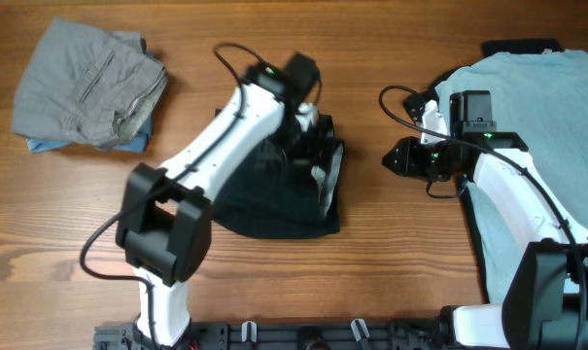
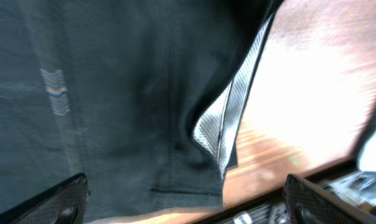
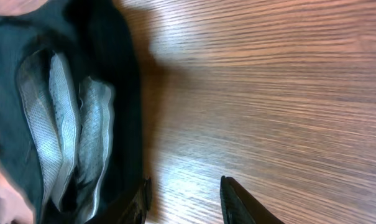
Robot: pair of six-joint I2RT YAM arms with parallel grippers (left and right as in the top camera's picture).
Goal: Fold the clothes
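Woodgrain table (image 1: 371,262) bears black garment (image 1: 274,209) (crumpled); left jaws wide over it, right jaws seemingly apart.

Bare table (image 1: 363,117) btw black garment (image 1: 274,209), R pincer (image 1: 389,158).

The left arm (image 1: 225,126) lies across the black garment (image 1: 284,209), hiding its upper part from above. The left gripper (image 2: 186,200) is lost against the dark cloth there. Its own camera catches only the fingertips (image 2: 63,202), cut off at the bottom corners. The pale blue T-shirt (image 1: 546,117) runs off the right edge, partly under the right arm (image 1: 512,180). Only a sliver of the blue piece (image 1: 51,146) shows beneath the folded grey piece (image 1: 85,83). A pale blur (image 2: 375,143) at the left wrist view's edge is unreadable.
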